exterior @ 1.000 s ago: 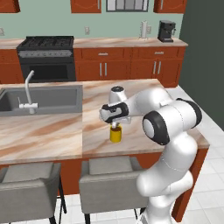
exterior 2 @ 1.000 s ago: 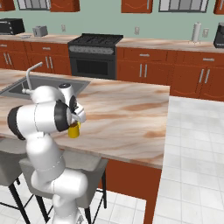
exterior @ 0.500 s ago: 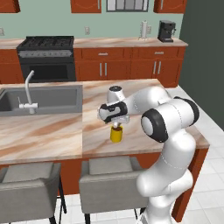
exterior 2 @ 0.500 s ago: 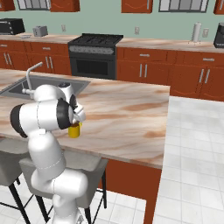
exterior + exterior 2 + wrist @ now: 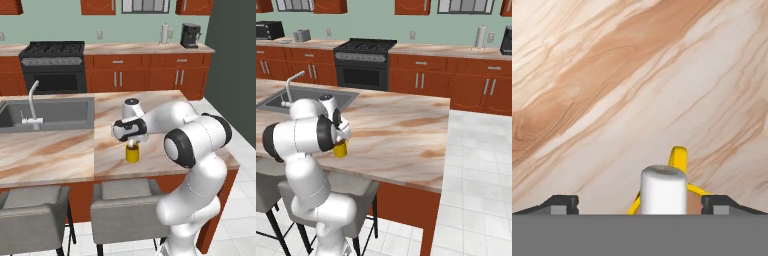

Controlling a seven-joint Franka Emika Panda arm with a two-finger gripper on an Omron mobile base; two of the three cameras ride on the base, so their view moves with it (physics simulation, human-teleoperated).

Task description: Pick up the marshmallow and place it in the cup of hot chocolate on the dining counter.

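Release step — my gripper [image 5: 640,202] stands wide open, gripping nothing; marshmallow [image 5: 663,190] sits upright in the cup of hot chocolate [image 5: 132,152]. Next, I judge: lift straight clear.

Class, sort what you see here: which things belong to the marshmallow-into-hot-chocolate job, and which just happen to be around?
Part of the job:
- marshmallow, between the open end effector's fingertips
- cup of hot chocolate, directly below it
- dining counter

Just lying about:
- sink and faucet
- stove
- coffee machine
- stools
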